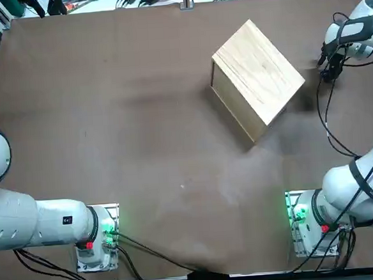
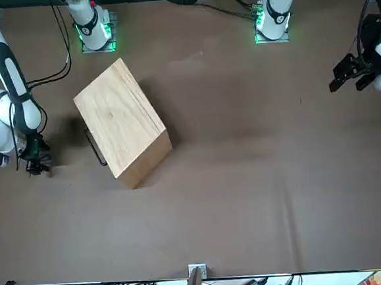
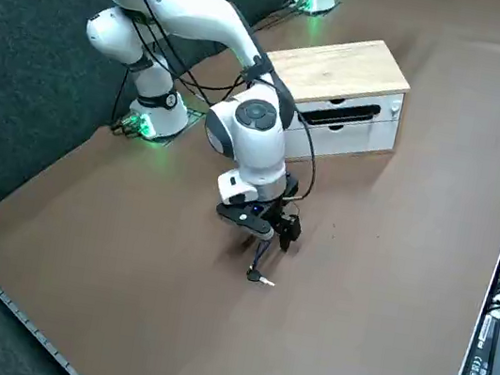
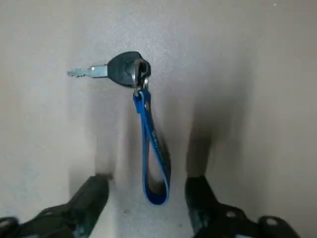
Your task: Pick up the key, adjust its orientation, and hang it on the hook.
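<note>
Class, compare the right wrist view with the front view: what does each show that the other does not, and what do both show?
Only the right wrist view shows the key, with its black head, toothed metal blade and blue strap looped on by a ring, lying on the table.

Only the front view shows the wooden drawer cabinet, tilted to the table's edges, and the parked left arm.

Both show the tabletop and the right gripper: its two fingers stand apart in the wrist view, with the strap's loop between them in that picture.
</note>
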`<action>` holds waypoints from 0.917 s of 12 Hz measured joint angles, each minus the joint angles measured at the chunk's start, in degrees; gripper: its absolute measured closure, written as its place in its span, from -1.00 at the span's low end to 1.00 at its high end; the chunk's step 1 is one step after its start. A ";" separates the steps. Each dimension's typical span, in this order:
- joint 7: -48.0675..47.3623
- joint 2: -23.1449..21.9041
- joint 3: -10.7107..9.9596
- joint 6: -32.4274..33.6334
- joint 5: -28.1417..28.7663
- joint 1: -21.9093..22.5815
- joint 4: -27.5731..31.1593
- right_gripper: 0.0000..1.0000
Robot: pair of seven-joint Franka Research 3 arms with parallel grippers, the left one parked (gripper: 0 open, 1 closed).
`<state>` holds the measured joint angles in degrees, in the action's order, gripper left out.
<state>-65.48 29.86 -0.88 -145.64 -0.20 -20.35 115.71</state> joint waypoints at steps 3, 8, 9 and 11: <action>0.00 -0.13 0.00 0.00 0.00 -0.04 0.00 -0.15; 0.00 -0.44 0.00 0.18 0.00 -0.07 0.00 0.30; 0.00 -0.55 0.00 0.18 0.00 -0.08 0.00 0.37; 0.01 -1.15 -0.02 0.92 0.01 -0.61 0.01 0.61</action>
<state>-65.47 28.71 -0.90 -144.72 -0.19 -20.96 115.71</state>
